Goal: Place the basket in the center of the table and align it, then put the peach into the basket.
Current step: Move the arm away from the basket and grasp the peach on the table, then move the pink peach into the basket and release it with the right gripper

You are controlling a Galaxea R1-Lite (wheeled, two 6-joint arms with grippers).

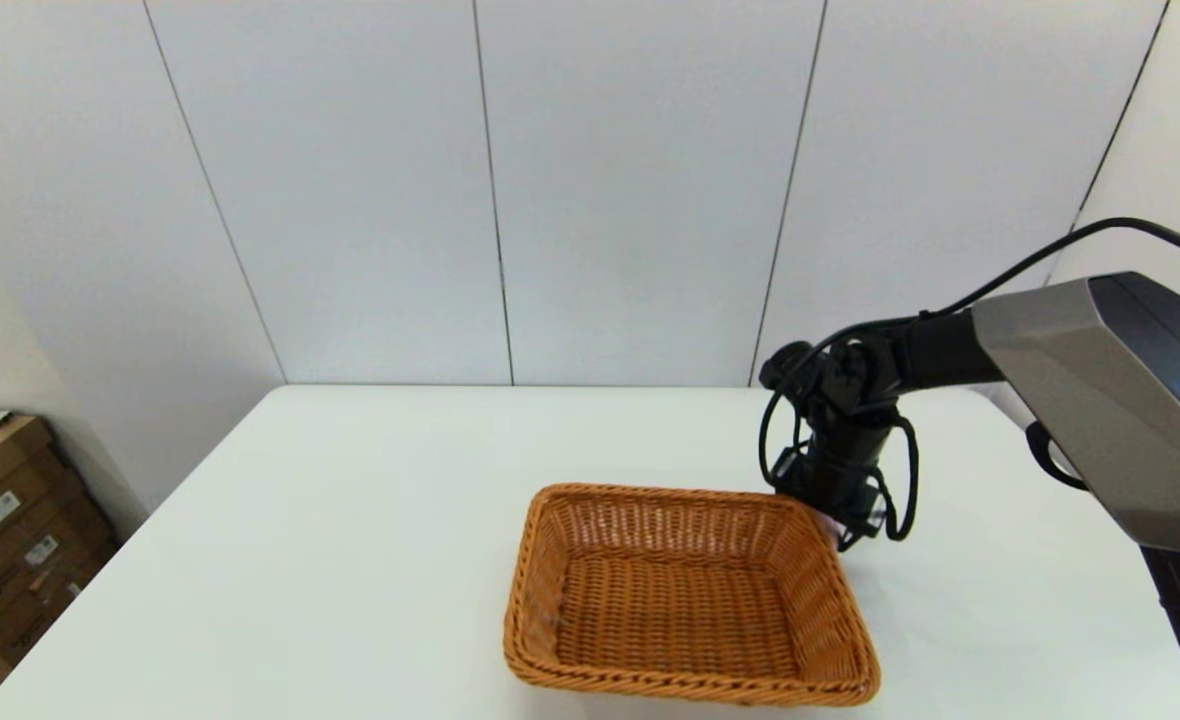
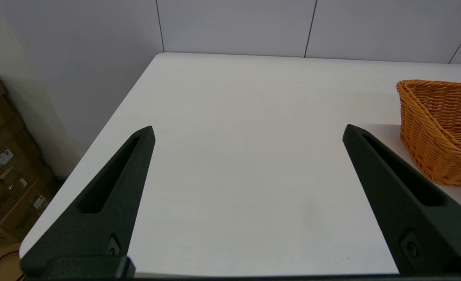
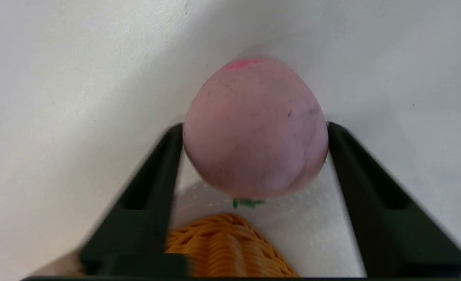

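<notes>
My right gripper (image 3: 256, 128) is closing its jaws on the peach (image 3: 256, 128) at the wicker basket's (image 1: 685, 595) two o'clock corner; my left gripper (image 2: 248, 130) is parked, jaws released.

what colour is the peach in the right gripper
Pale pink, with a small green leaf mark; the peach shows best in the right wrist view.

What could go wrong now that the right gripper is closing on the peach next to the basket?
1. The right gripper is closing on the round peach by its sides only, so it may slip out.
2. It sits low beside the basket far right corner, so moving across could knock the rim and misalign it.
</notes>
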